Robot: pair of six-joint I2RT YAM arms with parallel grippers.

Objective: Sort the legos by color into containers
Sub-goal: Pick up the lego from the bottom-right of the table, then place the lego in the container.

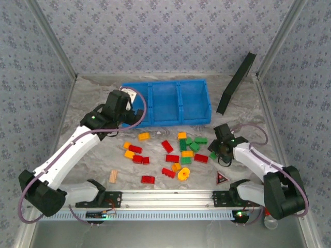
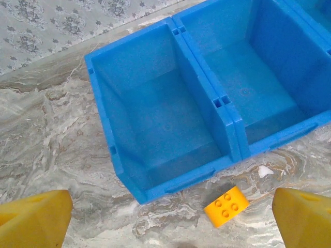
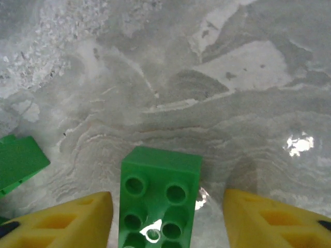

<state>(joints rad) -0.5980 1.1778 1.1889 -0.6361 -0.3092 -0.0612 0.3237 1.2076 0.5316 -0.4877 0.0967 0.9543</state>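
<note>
- The right jaws stand open astride a green brick (image 3: 158, 201). One yellow fingertip (image 3: 67, 222) sits on each side of it with a slim gap showing either way, so nothing is gripped
- That brick lies studs up on the marbled worktop (image 3: 207, 77), and a second green brick (image 3: 18, 163) lies a little apart at the left edge of the wrist view
- From above, the right arm (image 1: 253, 160) reaches in low to the right fringe of the scattered legos (image 1: 170, 155)
- The left jaws are spread wide and hold nothing, their yellow fingertips (image 2: 31, 219) at the two bottom corners of the left wrist view
- Below and between them an orange brick (image 2: 226, 206) lies studs up on the worktop, just in front of the blue bin (image 2: 129, 39), by the wall that divides its left compartment from the middle one
- The bin sits at the far side of the worktop with its three compartments side by side, and the left arm (image 1: 77, 139) stretches up to its left end
- Red, green and yellow bricks lie loose on the worktop in front of the bin, between the two arms, with a yellow gear-like ring (image 1: 183, 174) at the near edge of the scatter
- Nearer the arm bases lie a tan wooden block (image 1: 113, 176) on the left and a dark triangle with a red mark (image 1: 222, 179) on the right
- A black panel (image 1: 237, 82) leans tilted at the far right, beside the bin
</note>
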